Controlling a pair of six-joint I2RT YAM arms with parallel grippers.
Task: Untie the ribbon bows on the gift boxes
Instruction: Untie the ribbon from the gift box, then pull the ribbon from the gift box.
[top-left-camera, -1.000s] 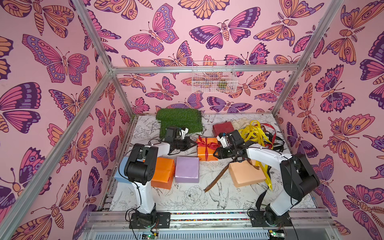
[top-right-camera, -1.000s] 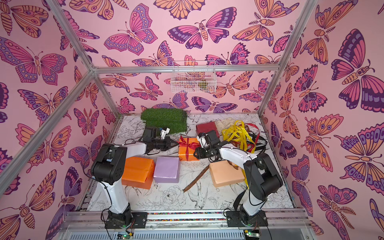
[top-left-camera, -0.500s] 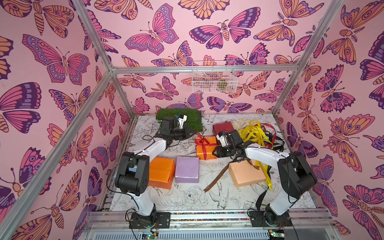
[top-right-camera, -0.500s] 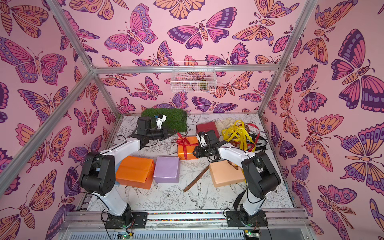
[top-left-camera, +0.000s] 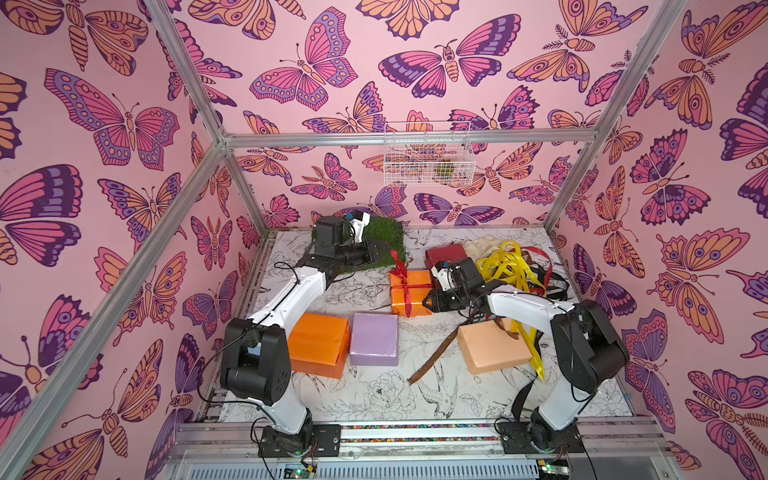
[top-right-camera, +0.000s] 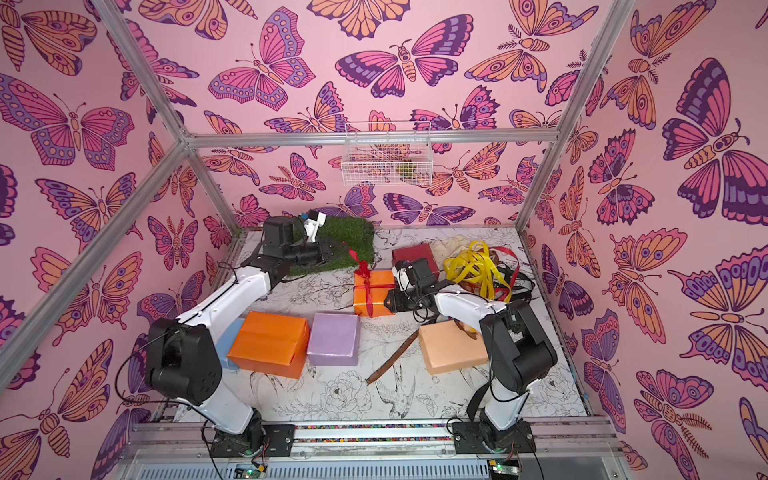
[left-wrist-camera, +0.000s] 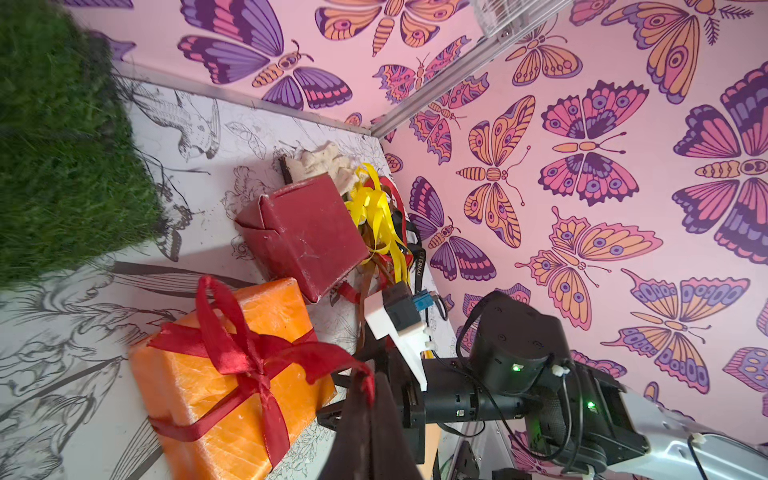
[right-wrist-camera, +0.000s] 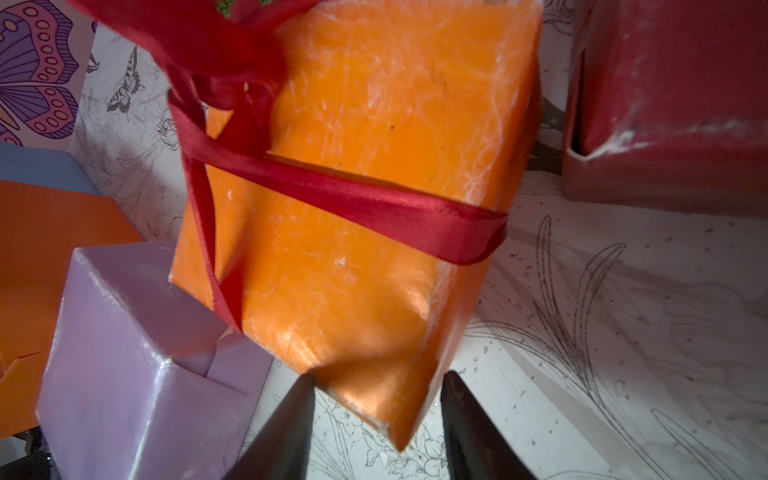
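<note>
The red ribbon (left-wrist-camera: 249, 357) tail is pinched in the shut fingers of the left gripper (left-wrist-camera: 368, 390); just beyond them, the orange gift box (left-wrist-camera: 195, 386) is clamped by one corner in the right gripper (right-wrist-camera: 376, 382).

Both top views are bright and even, walls (top-left-camera: 104, 137) bowing toward the edges; close up, the red ribbon (right-wrist-camera: 345, 199) blurs, orange box (right-wrist-camera: 374, 104) glints.

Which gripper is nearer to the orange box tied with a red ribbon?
Right. The right gripper holds a corner of the box between its jaws; the left gripper is apart, over the turf, pinching the tail of the ribbon.
</note>
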